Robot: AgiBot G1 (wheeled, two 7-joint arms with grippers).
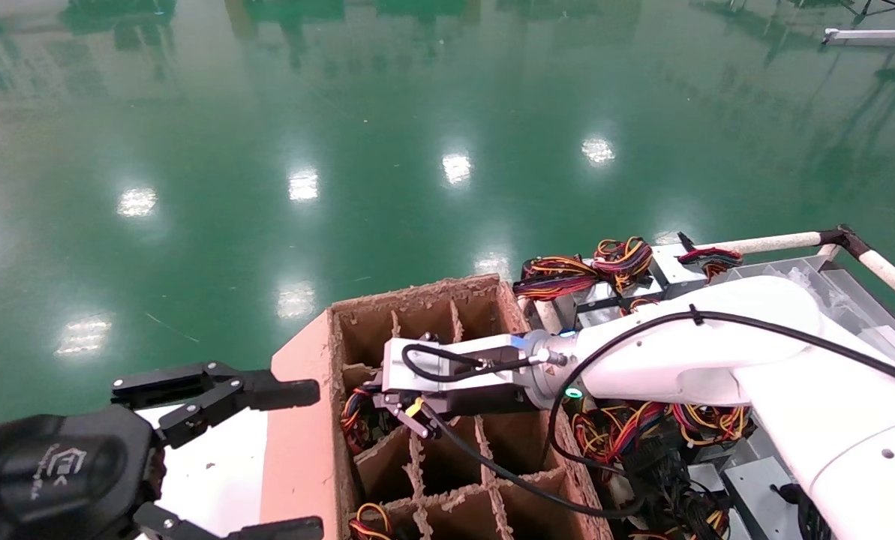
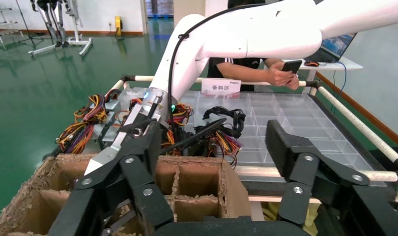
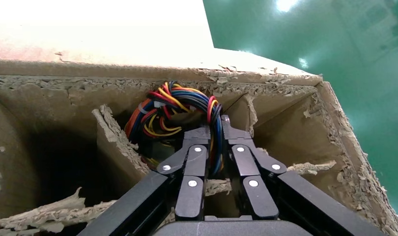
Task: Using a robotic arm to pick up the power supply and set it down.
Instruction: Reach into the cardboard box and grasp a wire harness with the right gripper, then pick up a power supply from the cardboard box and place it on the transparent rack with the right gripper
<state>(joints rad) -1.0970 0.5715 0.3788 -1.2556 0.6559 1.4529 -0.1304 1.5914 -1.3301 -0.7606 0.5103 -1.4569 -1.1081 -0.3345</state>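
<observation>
My right robotic arm reaches left over the brown cardboard divider box. Its gripper points down into a cell on the box's left side. The fingers are closing on the looped red, yellow, blue and black wires of a power supply. That unit sits low in the cell, and its metal body is mostly hidden by the wires and the cardboard walls. My left gripper hangs open and empty at the lower left, just beside the box's outer wall.
Several more power supplies with wire bundles lie on the cart to the right of the box. The cart has white padded rails and a clear divided tray. A person holding a phone stands behind it. Another wire bundle fills a near cell.
</observation>
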